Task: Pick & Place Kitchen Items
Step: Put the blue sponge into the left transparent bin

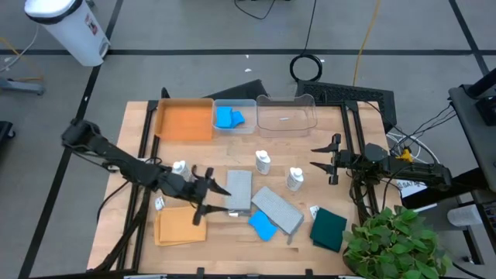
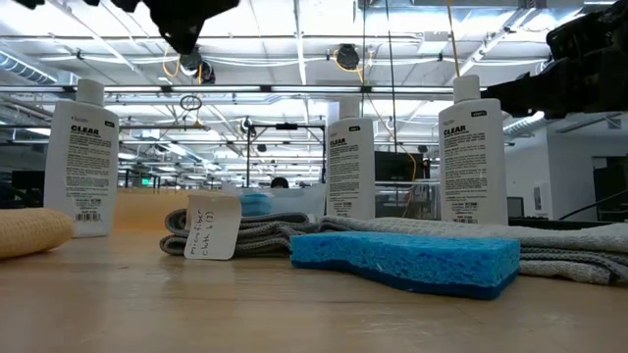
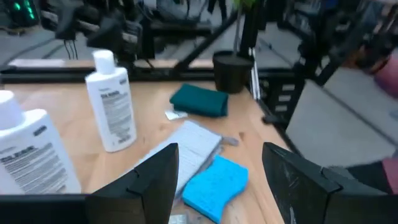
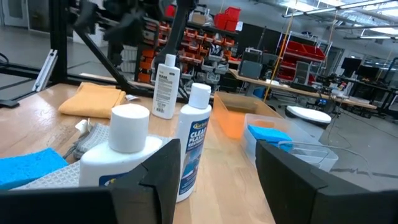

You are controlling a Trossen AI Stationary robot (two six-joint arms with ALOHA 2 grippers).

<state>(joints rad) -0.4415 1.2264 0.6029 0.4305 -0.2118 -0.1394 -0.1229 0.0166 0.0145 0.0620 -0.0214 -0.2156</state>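
Note:
My left gripper (image 1: pixel 211 192) is open and empty above the near left of the table, beside a grey cloth (image 1: pixel 239 190). Its wrist view shows a blue sponge (image 3: pixel 214 186), a second grey cloth (image 3: pixel 194 144) and a dark green cloth (image 3: pixel 200 99) lying flat ahead. My right gripper (image 1: pixel 319 161) is open and empty at the right, facing a white bottle (image 1: pixel 294 179). Two more bottles (image 1: pixel 263 161) (image 1: pixel 180 168) stand upright. An orange cloth (image 1: pixel 180 225) lies flat at the near left. More blue sponges (image 1: pixel 229 118) lie in a clear bin.
An orange tray (image 1: pixel 184 120), the clear bin with the sponges (image 1: pixel 249 105) and a second clear bin (image 1: pixel 287 115) line the far edge. A potted plant (image 1: pixel 395 244) stands at the near right corner. Paper tags (image 2: pixel 212 227) lie by the cloths.

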